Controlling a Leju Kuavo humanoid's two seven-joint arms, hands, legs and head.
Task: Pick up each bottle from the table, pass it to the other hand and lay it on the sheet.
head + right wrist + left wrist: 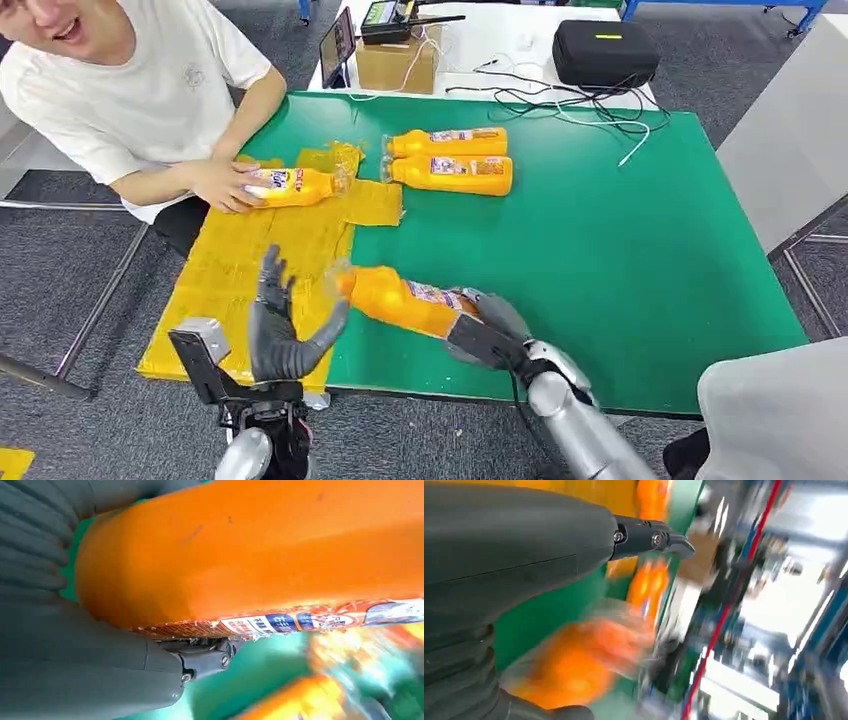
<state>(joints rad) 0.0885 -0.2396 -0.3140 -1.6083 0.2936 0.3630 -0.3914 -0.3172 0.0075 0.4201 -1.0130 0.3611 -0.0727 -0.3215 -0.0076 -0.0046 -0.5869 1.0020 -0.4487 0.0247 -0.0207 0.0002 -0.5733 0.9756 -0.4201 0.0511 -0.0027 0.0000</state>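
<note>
Holding an orange bottle [400, 300] by its fat end, the right robot hand [480, 325] has its fingers wrapped round it. The bottle is tipped on its side in the air, low over the green counter [620, 250], with its cap end poking toward the left robot hand [285, 325]. That left robot hand is wide, with nothing in it, fingers spread, and it is moving just beside the cap end, over the edge of the yellow sheet [250, 270].

Two more bottles [450, 160] lie side by side on the counter, farther back. One bottle [290, 187] lies on the sheet with a person's hand [225, 185] on it.

I think the bottle is hard plastic, smooth and a bit slippery, and most likely heavy if it is full. It should not squash. The wrap at the cap end looks thin and crinkly, so it is a poor place to grab. The best place for the left robot hand to take hold is the bare orange part near the neck, well away from the right robot hand's fingers. If the hold is too light, the bottle could slide out and drop.
</note>
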